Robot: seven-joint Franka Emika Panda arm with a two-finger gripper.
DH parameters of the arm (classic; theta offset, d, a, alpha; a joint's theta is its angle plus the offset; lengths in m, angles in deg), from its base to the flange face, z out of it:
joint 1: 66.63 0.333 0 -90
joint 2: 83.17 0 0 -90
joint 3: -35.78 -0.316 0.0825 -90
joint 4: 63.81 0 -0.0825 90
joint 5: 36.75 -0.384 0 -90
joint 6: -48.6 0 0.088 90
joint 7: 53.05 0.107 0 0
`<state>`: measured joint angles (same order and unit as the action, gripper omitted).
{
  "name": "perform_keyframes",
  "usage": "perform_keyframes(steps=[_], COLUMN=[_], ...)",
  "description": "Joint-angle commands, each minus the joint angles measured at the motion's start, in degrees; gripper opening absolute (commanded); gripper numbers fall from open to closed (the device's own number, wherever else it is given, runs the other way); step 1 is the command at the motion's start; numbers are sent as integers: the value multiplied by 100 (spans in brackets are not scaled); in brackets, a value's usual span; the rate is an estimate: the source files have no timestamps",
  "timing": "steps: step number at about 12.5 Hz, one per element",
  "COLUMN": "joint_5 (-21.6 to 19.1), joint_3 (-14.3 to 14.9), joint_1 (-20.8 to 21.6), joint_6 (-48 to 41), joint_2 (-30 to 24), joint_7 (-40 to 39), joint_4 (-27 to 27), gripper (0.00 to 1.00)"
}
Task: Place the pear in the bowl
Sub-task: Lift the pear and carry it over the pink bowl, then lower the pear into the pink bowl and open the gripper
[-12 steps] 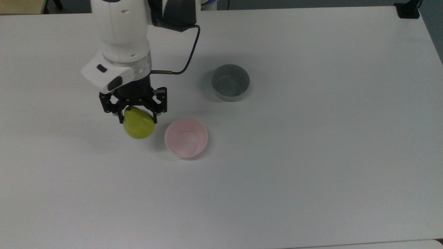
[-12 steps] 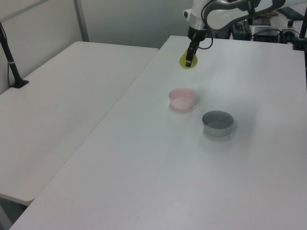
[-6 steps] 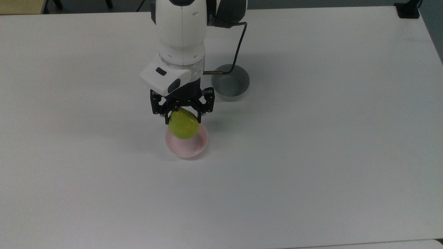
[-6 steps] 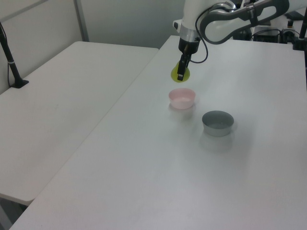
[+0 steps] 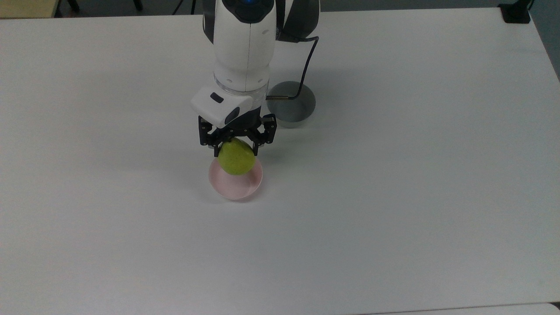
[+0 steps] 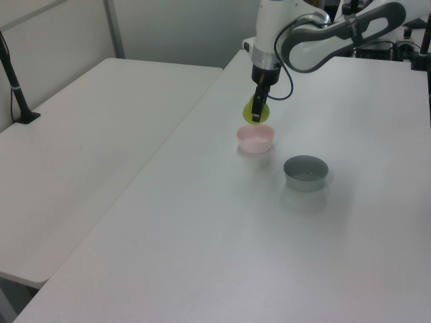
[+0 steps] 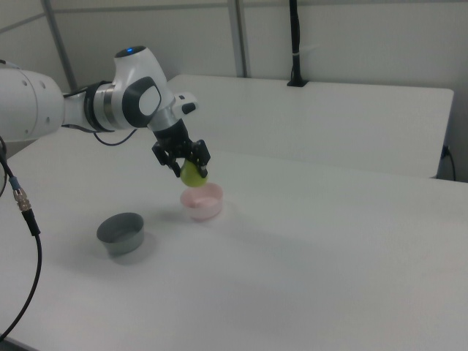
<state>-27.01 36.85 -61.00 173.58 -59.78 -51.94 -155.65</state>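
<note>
White tabletop (image 5: pixel 393 197) surrounds the pink bowl (image 5: pixel 238 188) just below the tool (image 5: pixel 236 146), clamped on the pear (image 5: pixel 236 157); released off-centre, it could clip the rim and roll away.

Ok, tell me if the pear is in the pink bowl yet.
Not yet. The pear hangs in the claw, above the pink bowl.

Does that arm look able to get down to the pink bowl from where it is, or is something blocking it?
Probably yes. The gripper, shut on the pear, hangs just above the pink bowl, with nothing between them. The grey bowl stands apart on the table, off the path.
</note>
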Motion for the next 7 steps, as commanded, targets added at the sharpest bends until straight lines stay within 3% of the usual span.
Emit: perform_keyframes(steps=[1,7], joint_5=[239,239], joint_3=[60,60], joint_1=[61,43], joint_6=[131,456], joint_2=[131,307], joint_7=[136,153], joint_4=[-133,-124], gripper=[42,47])
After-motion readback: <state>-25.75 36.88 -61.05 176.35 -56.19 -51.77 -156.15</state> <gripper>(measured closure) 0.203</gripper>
